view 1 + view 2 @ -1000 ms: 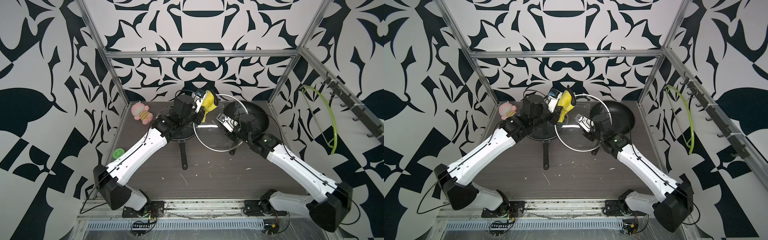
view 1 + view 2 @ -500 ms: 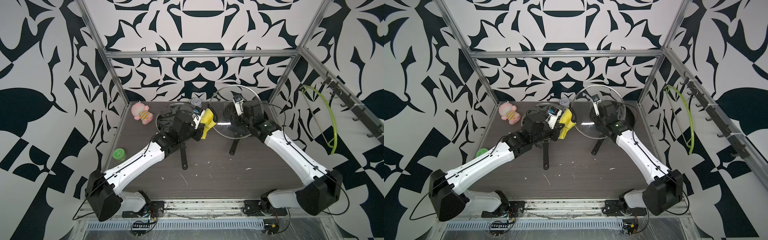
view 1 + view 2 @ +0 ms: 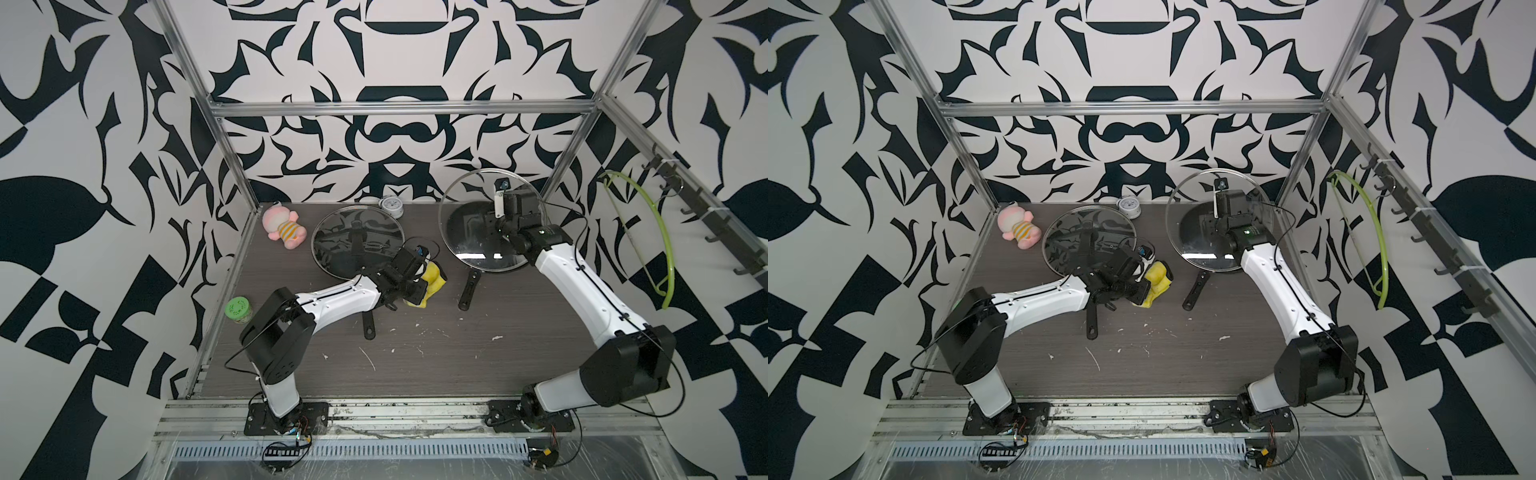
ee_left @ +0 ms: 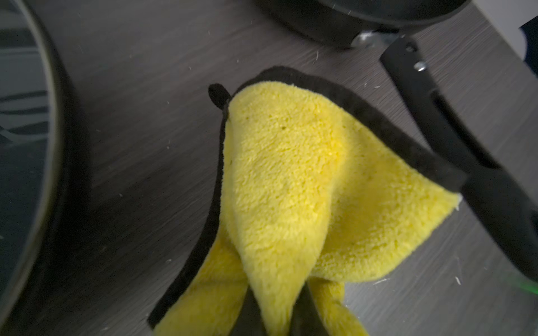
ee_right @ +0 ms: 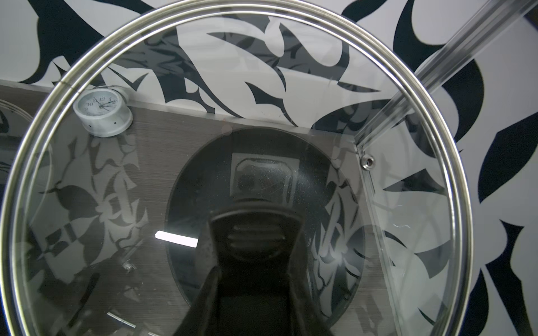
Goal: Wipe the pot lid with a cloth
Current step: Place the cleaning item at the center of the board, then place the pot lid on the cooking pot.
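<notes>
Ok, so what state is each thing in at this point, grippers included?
cloth: bunched, clear of both lids
left gripper: shut on the cloth
right gripper: shut on the held lid's handle
held lid: raised, tilted over the open pan
open pan: uncovered
second lid: lying on the other pan
clock: upright
plush toy: lying down
green jar: upright, capped

Table [image 3: 436,365] lies open in front; lidded pan [image 3: 357,245] and pan handle [image 3: 467,291] crowd the back.
</notes>
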You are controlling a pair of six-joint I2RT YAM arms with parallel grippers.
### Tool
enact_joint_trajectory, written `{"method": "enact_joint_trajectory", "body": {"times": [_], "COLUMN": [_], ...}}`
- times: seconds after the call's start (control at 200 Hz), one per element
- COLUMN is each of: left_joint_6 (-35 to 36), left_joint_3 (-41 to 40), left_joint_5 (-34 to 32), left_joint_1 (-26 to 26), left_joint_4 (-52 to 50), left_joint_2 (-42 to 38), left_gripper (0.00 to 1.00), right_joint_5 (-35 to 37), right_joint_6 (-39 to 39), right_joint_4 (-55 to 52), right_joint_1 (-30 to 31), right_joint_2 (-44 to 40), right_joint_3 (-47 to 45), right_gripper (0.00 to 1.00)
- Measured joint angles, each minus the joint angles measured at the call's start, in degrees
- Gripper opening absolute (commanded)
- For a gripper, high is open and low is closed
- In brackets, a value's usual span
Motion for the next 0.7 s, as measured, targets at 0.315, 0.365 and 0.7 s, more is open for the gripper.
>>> {"method": "enact_joint_trajectory", "body": {"times": [0.315,0.365,0.7], "left_joint_6": [-1.22,-1.95,-0.11], "left_joint_3": [1.75,1.75,-2.08], "left_joint_5": [1.75,1.99,2.01], "left_joint_1": [0.11,0.15,0.37], "left_joint_4": [-0.20,0.00,2.89], "left_joint_2": [5.49,5.40,-5.14], "left_gripper": [0.80,0.92,0.99], "right_joint_5": [-2.51,-2.80,-3.28], "right_joint_6": [2.19,2.43,3.43], "right_joint_4": [-2.75,-2.97,-4.72], "right_joint_1": [-1.64,-1.88,-4.00], "right_joint_2": [1.49,1.49,6.69], "right_joint_3": [0.07,0.11,3.85], "right_gripper": [0.00,0.00,0.00]}}
